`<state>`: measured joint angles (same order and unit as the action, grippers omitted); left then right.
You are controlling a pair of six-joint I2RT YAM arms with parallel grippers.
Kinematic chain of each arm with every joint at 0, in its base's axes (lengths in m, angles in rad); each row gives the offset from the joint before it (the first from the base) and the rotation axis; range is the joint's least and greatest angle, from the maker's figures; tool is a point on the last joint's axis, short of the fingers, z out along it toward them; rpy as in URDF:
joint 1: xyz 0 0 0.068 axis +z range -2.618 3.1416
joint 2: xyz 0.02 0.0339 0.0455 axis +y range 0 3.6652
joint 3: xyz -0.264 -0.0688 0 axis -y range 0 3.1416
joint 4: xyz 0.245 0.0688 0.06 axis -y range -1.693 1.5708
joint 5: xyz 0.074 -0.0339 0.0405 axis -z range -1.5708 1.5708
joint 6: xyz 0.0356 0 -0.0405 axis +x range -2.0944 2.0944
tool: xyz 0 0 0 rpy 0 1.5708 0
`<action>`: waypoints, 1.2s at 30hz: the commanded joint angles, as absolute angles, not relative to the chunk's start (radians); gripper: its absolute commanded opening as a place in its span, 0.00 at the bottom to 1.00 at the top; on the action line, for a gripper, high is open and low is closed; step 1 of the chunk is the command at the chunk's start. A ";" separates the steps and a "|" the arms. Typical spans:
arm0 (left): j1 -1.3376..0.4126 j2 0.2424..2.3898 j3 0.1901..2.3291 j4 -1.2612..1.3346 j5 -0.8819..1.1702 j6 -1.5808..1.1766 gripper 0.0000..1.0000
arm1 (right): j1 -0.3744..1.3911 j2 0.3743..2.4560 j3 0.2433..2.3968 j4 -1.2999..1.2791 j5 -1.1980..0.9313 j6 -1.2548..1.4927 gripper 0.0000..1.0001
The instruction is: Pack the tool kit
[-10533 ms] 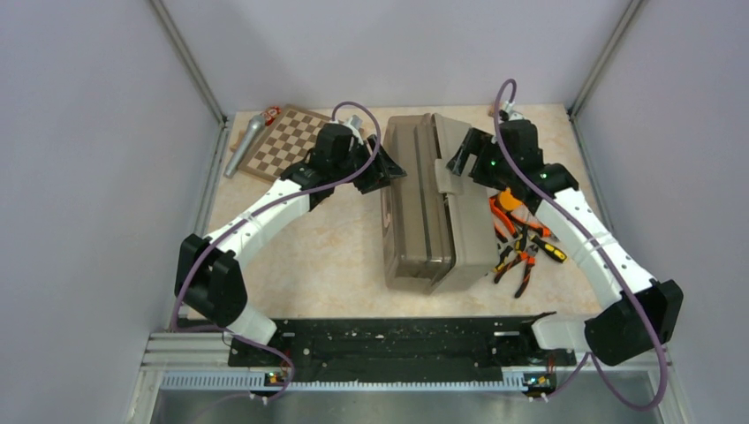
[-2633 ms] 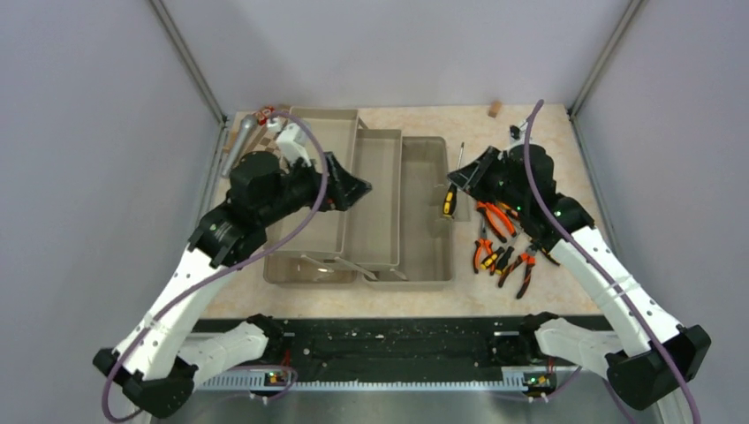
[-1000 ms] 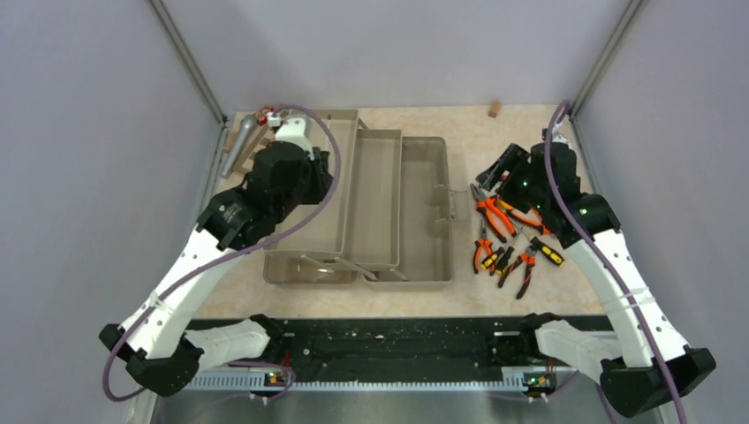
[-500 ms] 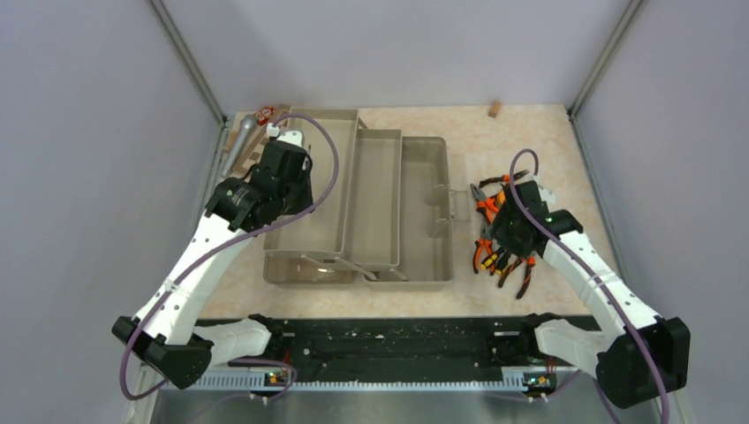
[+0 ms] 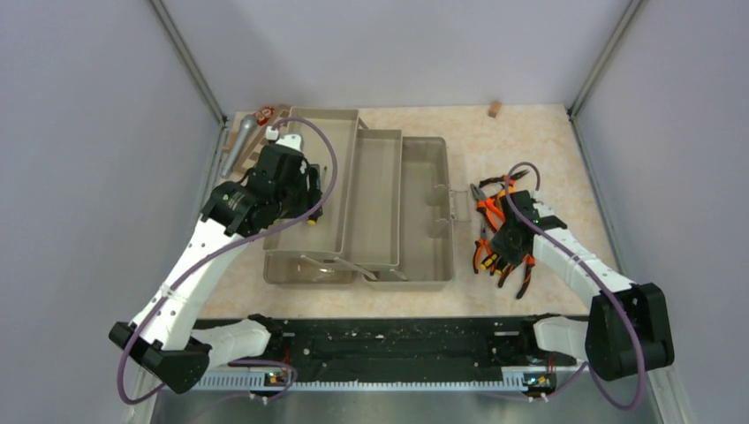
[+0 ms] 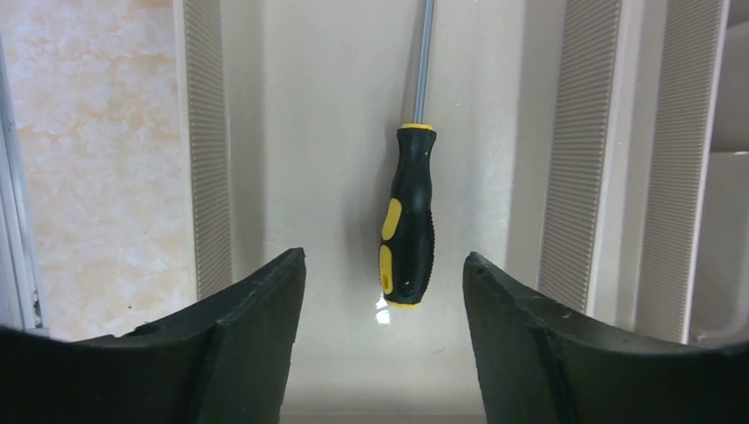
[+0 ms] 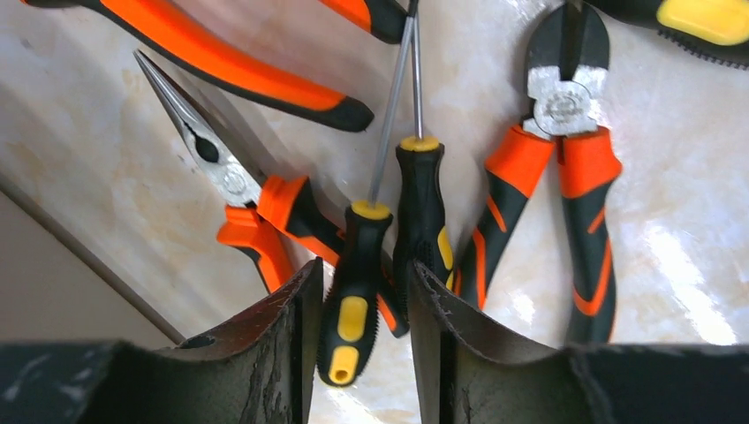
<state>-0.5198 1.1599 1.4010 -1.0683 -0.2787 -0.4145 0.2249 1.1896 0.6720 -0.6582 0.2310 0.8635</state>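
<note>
A: The toolbox [image 5: 422, 265] is taken first: it is spread wide open in the middle of the table [image 5: 548, 141], with its beige trays fanned out to the left.

B: And the left gripper [image 5: 305, 208] is held over the toolbox's leftmost compartment [image 6: 309, 132]. Its fingers [image 6: 256, 336] are parted wide, and nothing is pinched between them.

A: That is borne out by the wrist view. A yellow-black screwdriver [image 6: 408, 216] is laid flat on that compartment's floor, in line with the gap between the fingertips and touched by neither.

B: Now to the right of the toolbox, where the right gripper [image 5: 502, 247] is lowered among the loose tools.

A: Orange-handled pliers [image 7: 561, 132] are scattered there, just beside the toolbox's right wall, some of them overlapping.

B: Two more screwdrivers [image 7: 422, 221] are lodged among them, side by side. One handle is straddled by the right fingers [image 7: 265, 353], which are drawn in narrow.

A: A sliver of space is seen beside that handle, though, so no clamp is made; the fingers are apart.

B: Smallest of all, a brown block [image 5: 495, 109] is spotted beyond the toolbox's far right corner.
</note>
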 commanded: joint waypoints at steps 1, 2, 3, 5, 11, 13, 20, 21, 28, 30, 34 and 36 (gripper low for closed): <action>-0.517 1.101 1.419 -1.028 -0.276 -0.415 0.74 | 0.204 1.231 0.666 -0.547 0.234 0.893 0.38; -0.517 1.090 1.422 -1.023 -0.274 -0.417 0.77 | 0.201 1.239 0.663 -0.537 0.231 0.897 0.38; -0.517 1.080 1.425 -1.016 -0.271 -0.417 0.79 | 0.198 1.244 0.657 -0.527 0.230 0.898 0.37; -0.516 1.053 1.425 -0.992 -0.261 -0.416 0.82 | 0.190 1.251 0.643 -0.505 0.225 0.904 0.35; -0.517 0.961 1.382 -0.876 -0.178 -0.408 0.86 | 0.170 1.271 0.619 -0.459 0.195 0.912 0.34; -0.517 0.943 1.366 -0.845 -0.144 -0.408 0.86 | 0.170 1.279 0.619 -0.457 0.198 0.910 0.28; -0.517 0.926 1.322 -0.749 0.023 -0.429 0.86 | 0.171 1.172 0.662 -0.525 0.204 0.891 0.00; -0.516 0.925 1.315 -0.727 0.051 -0.438 0.86 | 0.170 1.148 0.675 -0.543 0.208 0.886 0.00; -0.518 0.959 1.291 -0.614 0.197 -0.506 0.86 | 0.171 0.984 0.782 -0.634 0.167 0.863 0.00; -0.521 0.971 1.288 -0.579 0.231 -0.527 0.86 | 0.171 0.941 0.815 -0.636 0.134 0.862 0.00; -0.563 1.002 1.282 -0.520 0.256 -0.564 0.87 | 0.172 0.868 0.887 -0.617 0.064 0.856 0.00; -0.595 1.021 1.283 -0.493 0.248 -0.578 0.87 | 0.177 0.832 0.921 -0.599 0.030 0.864 0.00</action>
